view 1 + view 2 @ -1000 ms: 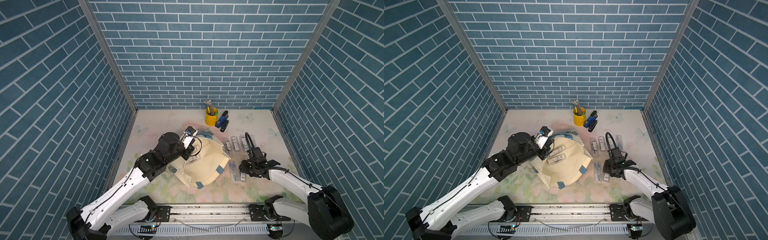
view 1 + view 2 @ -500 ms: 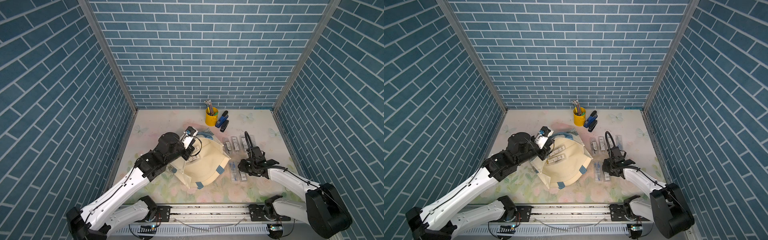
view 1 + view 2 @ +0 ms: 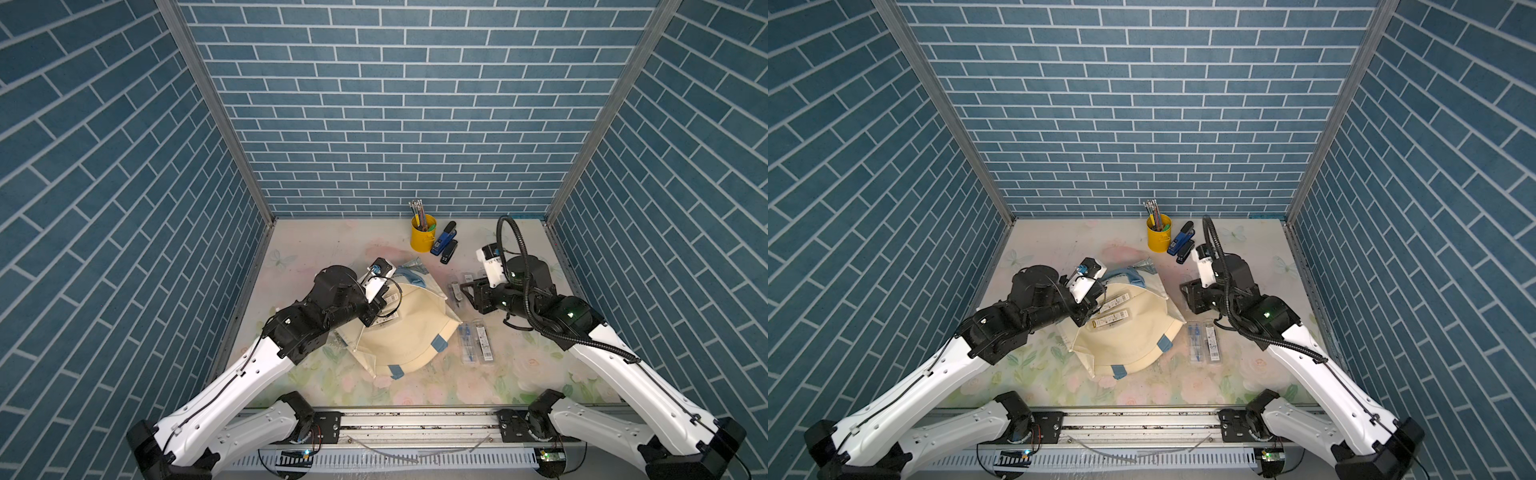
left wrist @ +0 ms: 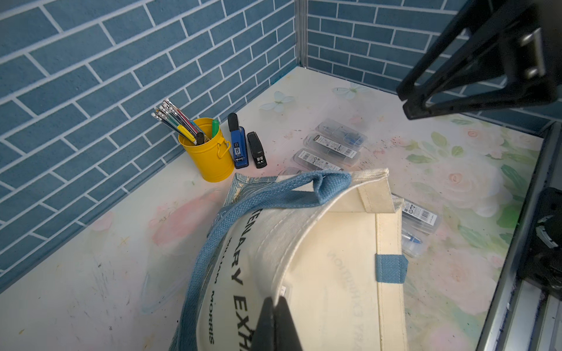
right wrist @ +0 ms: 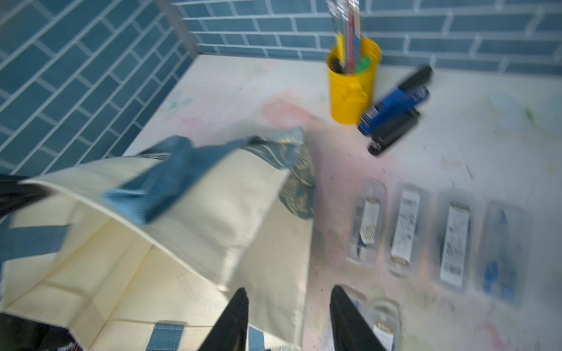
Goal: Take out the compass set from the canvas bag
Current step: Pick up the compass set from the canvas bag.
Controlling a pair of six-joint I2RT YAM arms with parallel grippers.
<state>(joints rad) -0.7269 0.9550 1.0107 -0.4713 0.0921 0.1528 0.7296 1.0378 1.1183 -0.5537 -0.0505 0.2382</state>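
The cream canvas bag [image 3: 399, 336] [image 3: 1129, 345] lies mid-table with its mouth held open. My left gripper [image 4: 275, 301] [image 3: 1086, 318] is shut on the bag's rim fabric. Two labelled clear cases [image 3: 1113, 309] show in the bag's mouth beside that gripper. More clear compass set cases [image 3: 473, 347] [image 3: 1203, 341] lie on the table right of the bag, and a blurred row of them [image 5: 431, 237] lies further back. My right gripper [image 5: 290, 291] [image 3: 465, 291] hovers open and empty above the bag's right edge and the table.
A yellow pencil cup [image 3: 423, 239] stands at the back, with a blue stapler [image 3: 444, 243] and a black stapler [image 3: 449, 252] next to it. Brick walls close three sides. The arms' rail [image 3: 415, 424] runs along the front edge.
My right arm has lifted and swung back from the two front cases toward the bag's mouth, its gripper staying open. The left gripper and the bag have not moved.
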